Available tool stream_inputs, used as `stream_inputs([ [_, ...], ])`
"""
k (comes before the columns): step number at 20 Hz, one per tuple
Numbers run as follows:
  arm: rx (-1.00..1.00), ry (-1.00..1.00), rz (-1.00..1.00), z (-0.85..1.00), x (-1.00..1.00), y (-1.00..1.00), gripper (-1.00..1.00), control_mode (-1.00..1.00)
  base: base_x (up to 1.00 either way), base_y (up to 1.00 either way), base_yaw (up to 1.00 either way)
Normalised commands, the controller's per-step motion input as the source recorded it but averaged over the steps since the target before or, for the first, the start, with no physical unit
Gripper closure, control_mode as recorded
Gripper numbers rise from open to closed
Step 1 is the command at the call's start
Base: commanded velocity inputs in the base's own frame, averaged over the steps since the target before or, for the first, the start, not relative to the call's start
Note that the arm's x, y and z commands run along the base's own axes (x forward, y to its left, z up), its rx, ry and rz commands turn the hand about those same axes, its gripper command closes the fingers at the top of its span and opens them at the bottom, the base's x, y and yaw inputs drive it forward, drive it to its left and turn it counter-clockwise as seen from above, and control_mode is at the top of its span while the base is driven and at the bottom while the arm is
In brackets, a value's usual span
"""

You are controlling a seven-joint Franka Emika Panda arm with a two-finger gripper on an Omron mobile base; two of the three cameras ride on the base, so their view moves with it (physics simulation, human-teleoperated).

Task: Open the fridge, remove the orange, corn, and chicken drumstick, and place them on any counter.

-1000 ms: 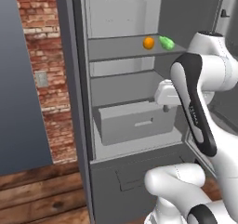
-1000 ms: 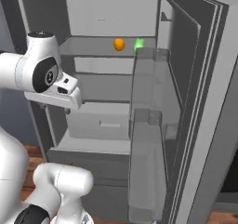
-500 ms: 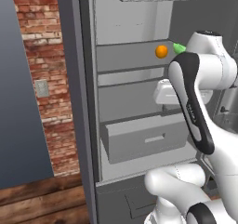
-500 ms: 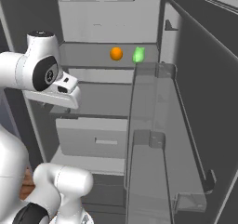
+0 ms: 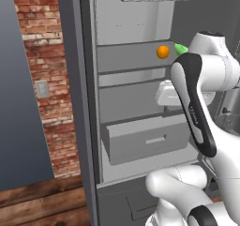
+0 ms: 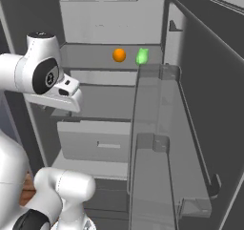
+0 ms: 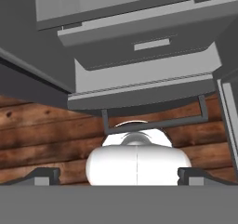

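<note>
The tall dark grey fridge [image 6: 200, 81] stands open, a small bright orange ball [image 6: 119, 55] and green-husked corn cob [image 6: 142, 56] side by side on its upper shelf [image 6: 90, 62]. The hand [image 7: 118, 175], fully spread and empty, points down before the pale drawer [image 7: 139, 56].

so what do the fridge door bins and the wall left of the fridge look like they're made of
The door bins look like clear, glossy plastic: the grey door shows through them. The wall looks like rough red brick, with pale mortar lines between courses. Both are rendered, so this is appearance only.

The corn [image 5: 181, 47], above the gripper, is half hidden behind the arm; the fridge [image 6: 200, 95] door runs off the frame's edge.
</note>
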Motion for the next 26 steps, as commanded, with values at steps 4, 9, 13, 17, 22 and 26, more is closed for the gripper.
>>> stream_inputs([
  [4,0.01,0.00,0.00,0.01,0.00,0.00,-1.00,-1.00,0.00,0.00,0.00],
  [9,0.00,0.00,0.00,0.19,0.03,-0.02,-1.00,-1.00,0.00,0.00,0.00],
  [13,0.00,-0.08,-0.02,0.18,0.21,0.00,-1.00,-1.00,0.00,0.00,0.00],
  [17,0.00,-0.16,-0.01,0.16,0.32,-0.02,-1.00,-1.00,0.00,0.00,0.00],
  [22,0.00,-0.22,-0.02,0.27,0.26,-0.14,-1.00,-1.00,0.00,0.00,0.00],
  [26,0.00,-0.25,-0.02,0.18,0.21,-0.18,-1.00,-1.00,0.00,0.00,0.00],
])
